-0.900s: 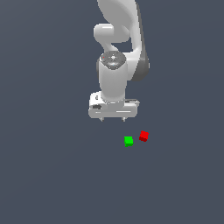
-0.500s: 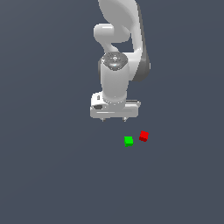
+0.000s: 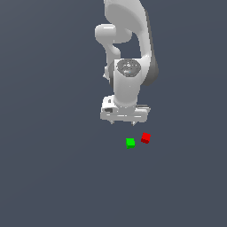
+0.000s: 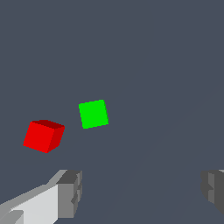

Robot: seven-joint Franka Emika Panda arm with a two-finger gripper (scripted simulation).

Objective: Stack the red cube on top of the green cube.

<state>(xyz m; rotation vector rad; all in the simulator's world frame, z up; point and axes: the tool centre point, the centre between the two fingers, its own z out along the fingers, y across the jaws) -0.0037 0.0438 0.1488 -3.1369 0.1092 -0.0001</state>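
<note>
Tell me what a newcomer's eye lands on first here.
Two tiny bright cubes on the plain dark grey floor: the small red cube and the small green cube, close together but apart, red on the exterior view's right. Above them hangs the white robot gripper, fingers spread and empty.

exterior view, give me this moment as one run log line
phase: approach | gripper: jaws open, empty, above cubes | red cube: on floor, beside green cube, apart | stack: not done
</note>
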